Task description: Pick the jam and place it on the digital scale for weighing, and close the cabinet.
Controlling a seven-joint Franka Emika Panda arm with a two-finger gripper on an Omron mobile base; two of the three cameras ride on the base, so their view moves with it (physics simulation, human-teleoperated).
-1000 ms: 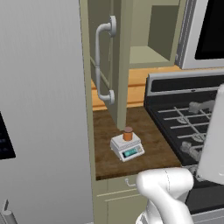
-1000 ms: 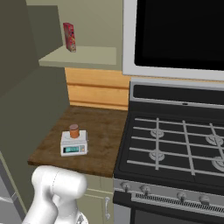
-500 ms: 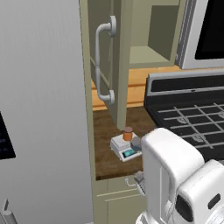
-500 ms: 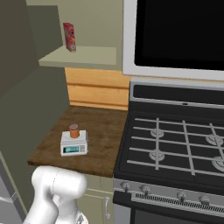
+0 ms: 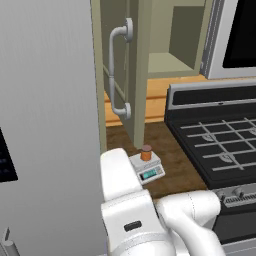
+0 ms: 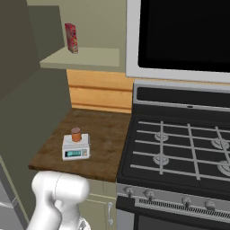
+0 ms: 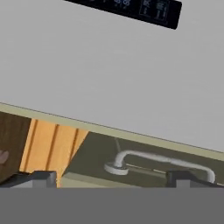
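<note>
The jam [image 5: 146, 152], a small orange-brown jar with a darker lid, stands upright on the top plate of the white digital scale [image 5: 150, 170], on the wooden counter. From the other side the jam [image 6: 76, 134] sits centred on the scale [image 6: 75, 148]. The cabinet door [image 5: 134, 75] stands open, its long grey-white bar handle [image 5: 119, 70] facing out. In the hand view my gripper [image 7: 109, 179] is open, its two tips far apart and nothing between them. It looks at the cabinet handle [image 7: 162, 158] from close by. My arm's white links rise just in front of the scale.
A tall grey fridge [image 5: 50, 125] walls off the left, right beside the open door. A black gas stove [image 6: 179, 148] fills the right, with a microwave [image 6: 184, 36] above it. A red box [image 6: 71, 38] stands on the open cabinet's shelf [image 6: 81, 57].
My arm has swung from the lower right across to the middle foreground of the left base view, now overlapping the scale's left edge. Jam, scale and cabinet door have not moved.
</note>
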